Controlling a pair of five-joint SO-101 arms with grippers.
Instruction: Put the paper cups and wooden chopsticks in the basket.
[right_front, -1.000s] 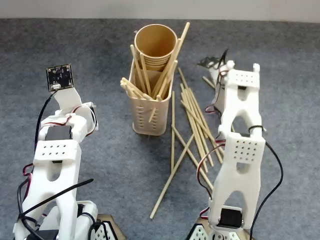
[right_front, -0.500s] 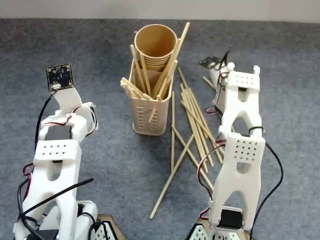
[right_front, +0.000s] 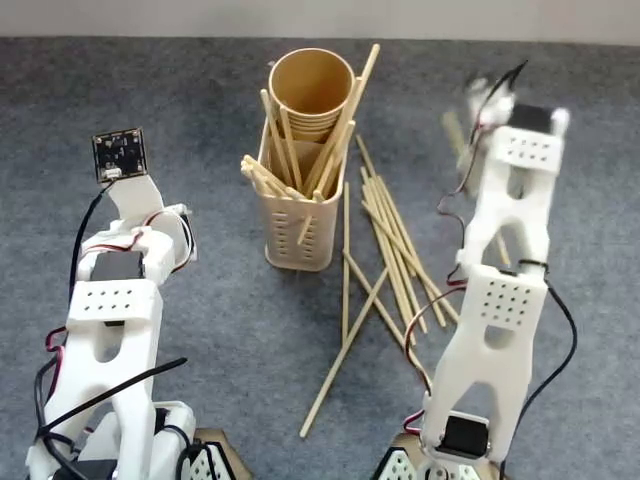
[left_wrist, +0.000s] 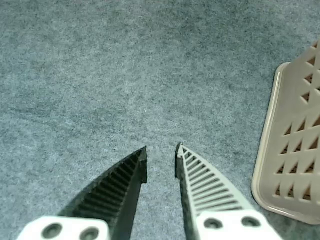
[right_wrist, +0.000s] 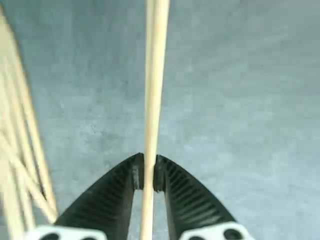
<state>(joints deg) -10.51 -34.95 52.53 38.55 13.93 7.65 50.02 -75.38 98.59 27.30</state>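
Observation:
A beige perforated basket (right_front: 295, 232) stands mid-table with stacked paper cups (right_front: 311, 86) and several wooden chopsticks (right_front: 281, 140) inside it. More loose chopsticks (right_front: 390, 250) lie on the grey carpet to its right. My right gripper (right_wrist: 148, 172) is shut on one chopstick (right_wrist: 155, 75), which runs straight out between its black fingers; in the high view this arm (right_front: 510, 200) is at the far right and a blurred chopstick (right_front: 456, 130) shows beside its wrist. My left gripper (left_wrist: 161, 162) hangs open over bare carpet, left of the basket wall (left_wrist: 290, 150).
Grey carpet (right_front: 200, 90) covers the table, with free room left of the basket and along the far edge. A long chopstick (right_front: 345, 345) lies diagonally toward the front between the two arms' bases.
The right arm has swung to the right and away from the chopstick pile, carrying one chopstick. The left arm has not moved.

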